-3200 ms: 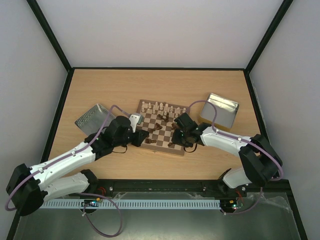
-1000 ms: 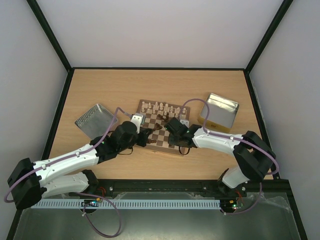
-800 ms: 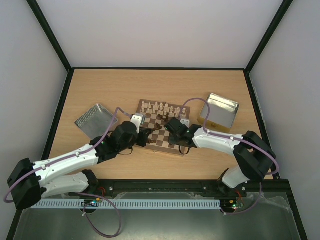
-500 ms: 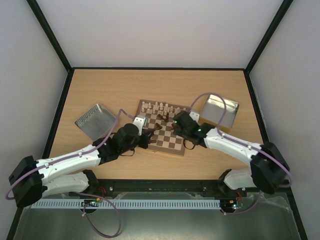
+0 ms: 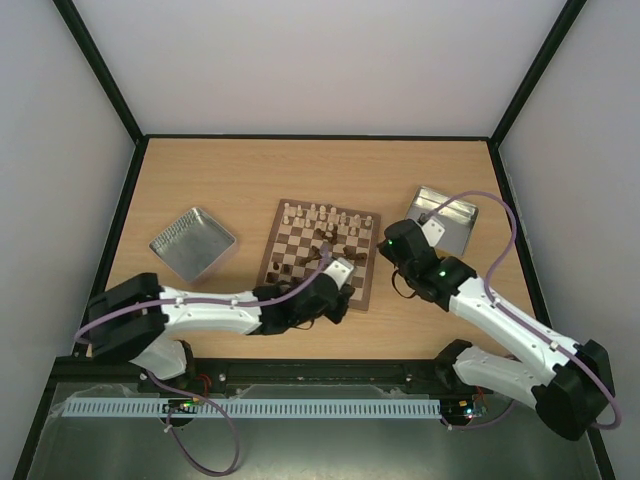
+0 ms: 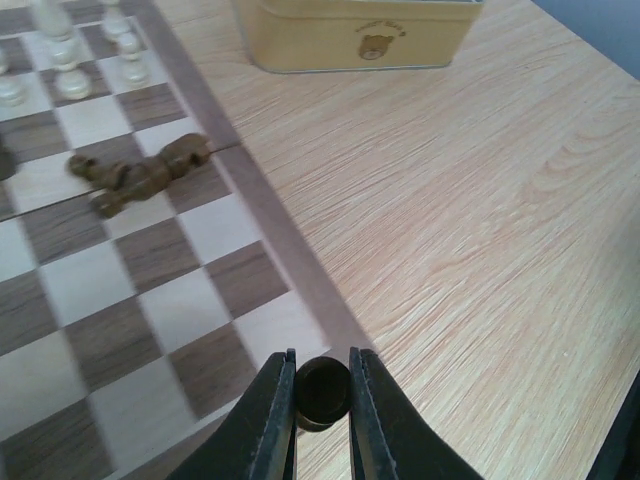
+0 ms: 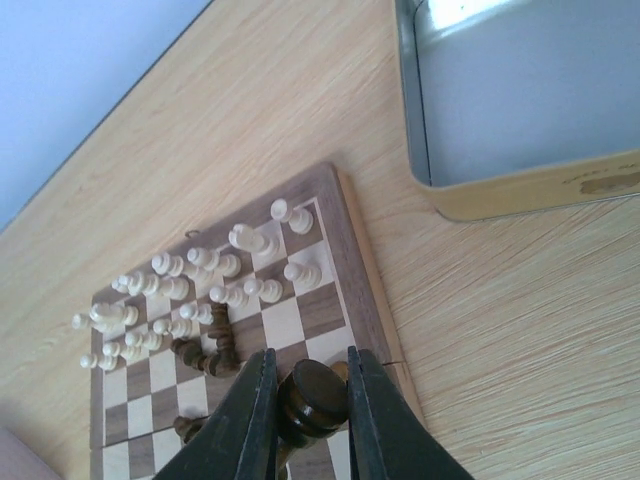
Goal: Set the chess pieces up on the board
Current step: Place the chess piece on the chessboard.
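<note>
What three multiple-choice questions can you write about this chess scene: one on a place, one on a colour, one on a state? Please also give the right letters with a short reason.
1. Where do the cream pieces stand?
A. On the far rows of the board
B. Inside a tin
C. On the bare table

2. What colour are the left gripper's piece and the right gripper's piece?
A. Cream
B. Dark brown
C. Red

3. How are the loose dark pieces near the board's right edge?
A. Upright
B. Lying on their sides
C. Stacked in a tower

Answers: 1 A, they line the squares farthest from the arms. 2 B, the left gripper and the right gripper each have jaws shut on a dark brown piece. 3 B, they rest flat across the squares.
</note>
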Motion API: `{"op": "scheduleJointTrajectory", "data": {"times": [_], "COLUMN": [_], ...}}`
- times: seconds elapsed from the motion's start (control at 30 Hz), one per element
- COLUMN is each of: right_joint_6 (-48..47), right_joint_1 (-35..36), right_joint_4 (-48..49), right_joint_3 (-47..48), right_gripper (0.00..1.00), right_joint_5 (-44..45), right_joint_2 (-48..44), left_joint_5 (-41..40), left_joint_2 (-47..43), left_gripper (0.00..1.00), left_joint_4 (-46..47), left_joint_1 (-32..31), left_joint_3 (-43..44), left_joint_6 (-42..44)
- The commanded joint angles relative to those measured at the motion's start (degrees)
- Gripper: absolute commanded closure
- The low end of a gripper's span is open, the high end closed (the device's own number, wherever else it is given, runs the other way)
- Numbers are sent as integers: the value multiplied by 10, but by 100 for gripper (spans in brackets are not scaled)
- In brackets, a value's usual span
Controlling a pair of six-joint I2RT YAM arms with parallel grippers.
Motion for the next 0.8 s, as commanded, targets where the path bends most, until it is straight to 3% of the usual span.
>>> {"op": "scheduleJointTrajectory", "data": {"times": [0.0, 0.77], "right_joint_6": [25, 23], "right_joint_1": [-5, -8], "right_joint_4": [-32, -46], "right_joint_3": [-10, -18], "right_gripper": [94, 92], "right_joint_5": [47, 44], "right_joint_2": [-27, -54], "left_joint_5": [-31, -82], "left_joint_2": [58, 199], "left_gripper": [88, 85], "left_joint_4": [56, 58], "left_joint_1": [-19, -30], "left_joint_3": [49, 90], "left_joint_6": [26, 29]}}
